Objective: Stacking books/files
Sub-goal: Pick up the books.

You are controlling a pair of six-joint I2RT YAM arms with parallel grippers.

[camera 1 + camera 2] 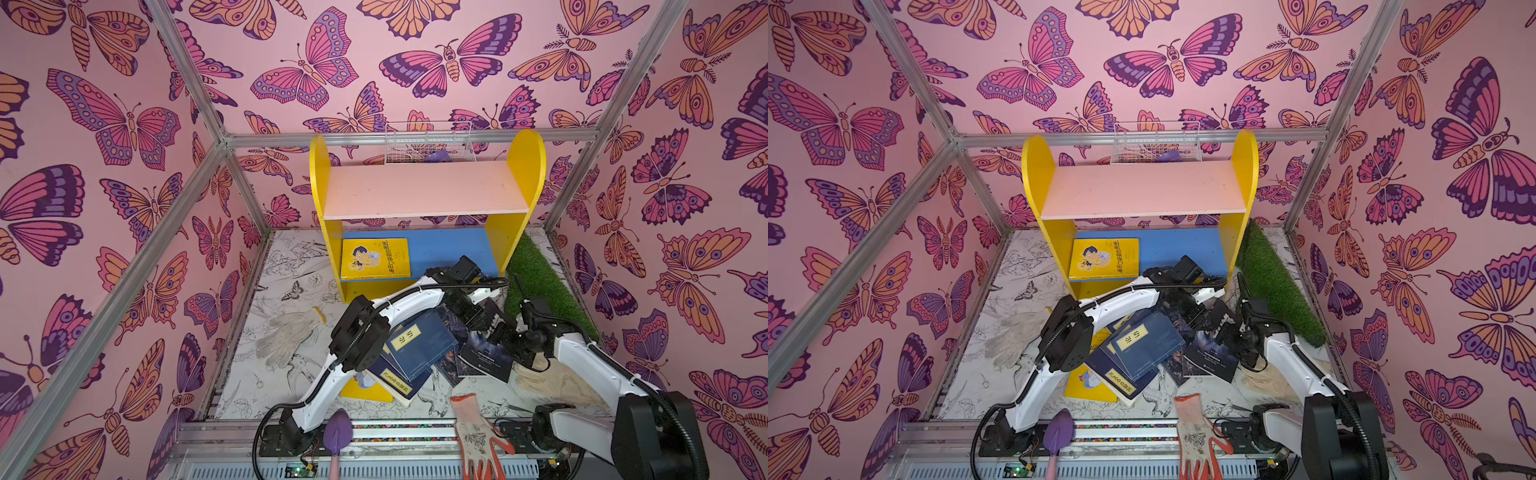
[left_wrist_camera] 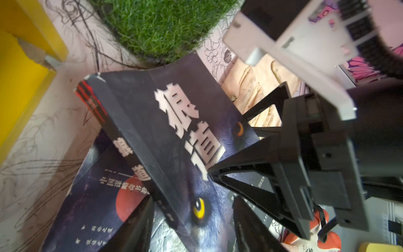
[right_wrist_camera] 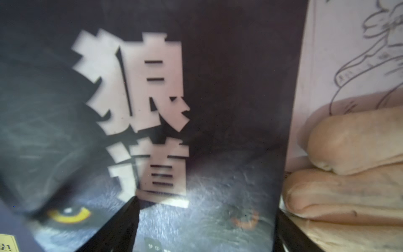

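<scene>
One tilted wolf book [image 2: 139, 102]: right tool [image 3: 205, 207] spread wide, left tool [image 2: 193, 209] unclear, beige glove [image 3: 349, 192] beside.

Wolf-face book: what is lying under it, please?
Under the wolf-face book a dark book with a red disc shows, sticking out past the spine. The wolf cover hides the rest of that book and anything else lying beneath it.

shelf [image 1: 525, 166] upright | grass mat [image 1: 536, 270] beside | basket [image 1: 428, 143] holds something purple, unclear
</scene>
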